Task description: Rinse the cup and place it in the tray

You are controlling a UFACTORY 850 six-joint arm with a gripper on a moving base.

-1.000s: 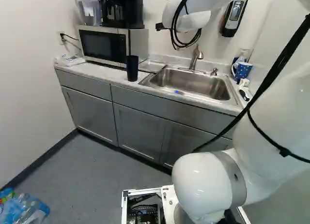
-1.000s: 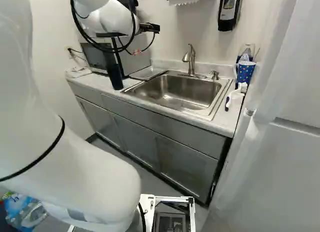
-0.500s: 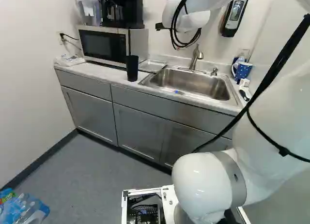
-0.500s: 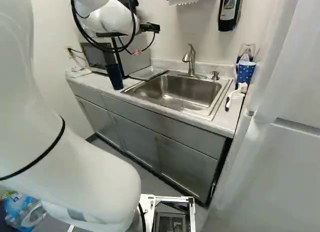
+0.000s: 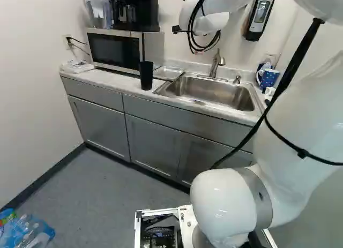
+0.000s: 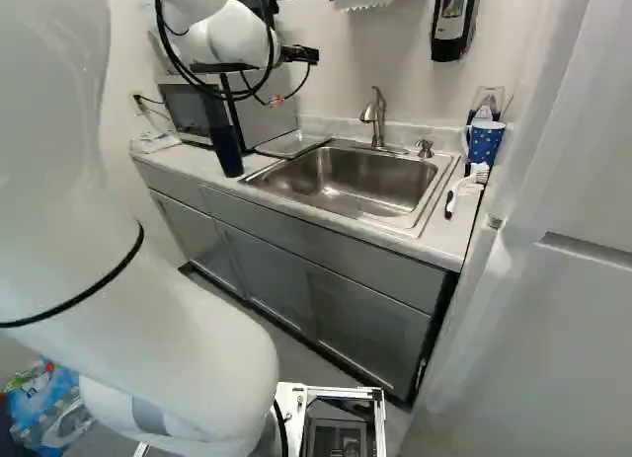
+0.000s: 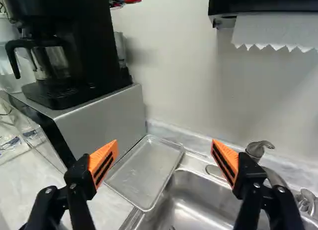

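Two black fingers [image 7: 78,176] stand wide apart on the hand [image 6: 299,55], their orange pads [image 7: 104,159] slanting upward. The black cup [image 5: 146,75] stands upright on the bench [image 5: 110,82], beside the sink [image 6: 346,176] and below the hand in the right base view; how far forward the hand reaches over it I cannot tell. The tray [image 7: 146,173] lies beyond the fingers, in the gap between them in the wrist view, beside the microwave [image 7: 102,123] and next to the sink.

The cup is tall, smooth and narrower toward its foot. The tray is shallow metal, rectangular, with rounded corners and a raised rim. The sink is satiny steel, the bench pale with faint mottling. Past the sink sits a blue mug [image 5: 268,77] with pale spots.

The cup falls outside the wrist view, the arm hides the fingertips in both base views, and one finger partly covers the curved tap [image 6: 376,116]. Whatever the cup holds is hidden.
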